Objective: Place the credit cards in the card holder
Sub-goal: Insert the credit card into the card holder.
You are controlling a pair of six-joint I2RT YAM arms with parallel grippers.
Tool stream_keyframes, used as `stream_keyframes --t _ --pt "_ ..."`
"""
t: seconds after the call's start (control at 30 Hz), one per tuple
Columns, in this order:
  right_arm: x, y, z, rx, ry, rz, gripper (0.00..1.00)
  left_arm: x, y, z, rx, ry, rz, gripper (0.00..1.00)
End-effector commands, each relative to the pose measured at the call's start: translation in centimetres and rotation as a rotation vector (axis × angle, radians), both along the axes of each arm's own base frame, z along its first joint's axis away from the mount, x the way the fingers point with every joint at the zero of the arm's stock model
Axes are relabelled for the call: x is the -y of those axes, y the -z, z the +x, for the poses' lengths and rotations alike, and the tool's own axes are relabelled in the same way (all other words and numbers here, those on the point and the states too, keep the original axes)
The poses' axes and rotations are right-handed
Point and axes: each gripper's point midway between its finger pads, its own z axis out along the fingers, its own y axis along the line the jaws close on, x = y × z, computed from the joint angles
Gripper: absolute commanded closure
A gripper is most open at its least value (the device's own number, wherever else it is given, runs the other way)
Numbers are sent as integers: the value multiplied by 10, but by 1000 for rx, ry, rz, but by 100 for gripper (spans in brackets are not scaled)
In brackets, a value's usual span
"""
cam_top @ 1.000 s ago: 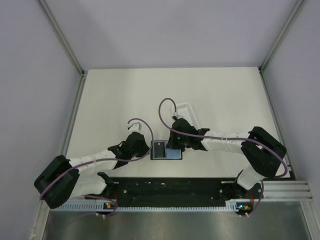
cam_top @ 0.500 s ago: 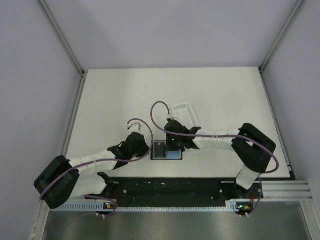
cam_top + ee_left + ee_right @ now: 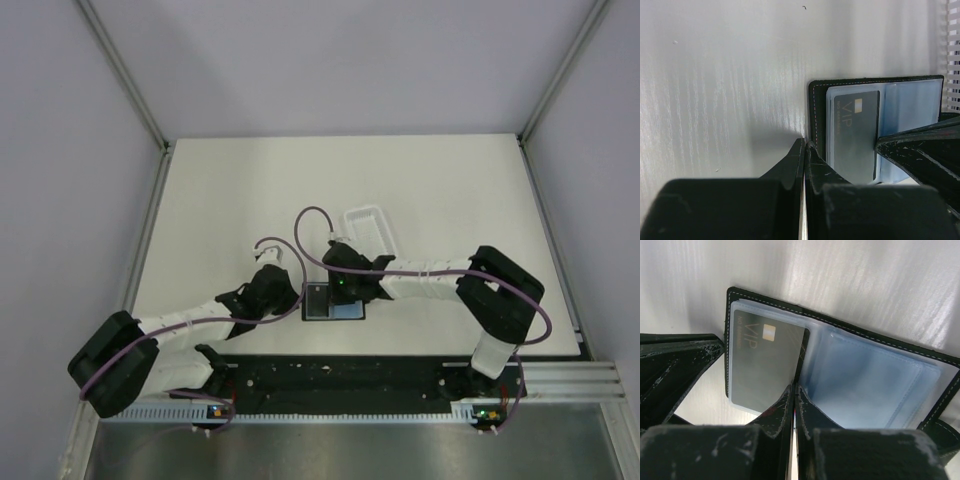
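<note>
1. My right end effector (image 3: pixel 793 387) is closed, jaws pressed together with nothing between them. Its tip rests on the open card holder (image 3: pixel 880 385) at the centre fold, touching the inner edge of the credit card (image 3: pixel 765 365). Judgement: a closed tip acts as a narrow pusher, suited to sliding a thin card sideways into its pocket.

2. My left end effector (image 3: pixel 804 142) is also closed and empty. Its tip sits on the tabletop (image 3: pixel 450 190) against the outer stitched edge of the card holder, on the side opposite the pusher. Judgement: it serves as a stop, so the holder does not slide when the card is pushed.

3. The credit card, dark with "VIP" printed on it, lies flat inside the clear sleeve (image 3: pixel 740 310) on the left half of the holder. It appears almost fully seated. The blue-grey sleeves on the other half show no card.

4. The card holder lies open and flat near the front of the tabletop, between both arms.

5. The white tray (image 3: pixel 368 228) sits just behind the holder. I cannot tell whether it holds further cards; no other card is visible.
</note>
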Motion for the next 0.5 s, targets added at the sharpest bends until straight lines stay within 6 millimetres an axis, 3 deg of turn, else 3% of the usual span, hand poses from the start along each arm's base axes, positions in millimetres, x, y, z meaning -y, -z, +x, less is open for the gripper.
stream_keyframes --t 0.0,0.13,0.47 --pt "-23 -9 -8 -3 -63 110 100 -15 23 -21 -83 14 65 100" --pt "-24 -18 -7 23 -68 139 100 -15 23 -21 -82 14 64 100" --pt "9 -47 9 150 12 51 100 -15 23 -21 -82 12 63 100"
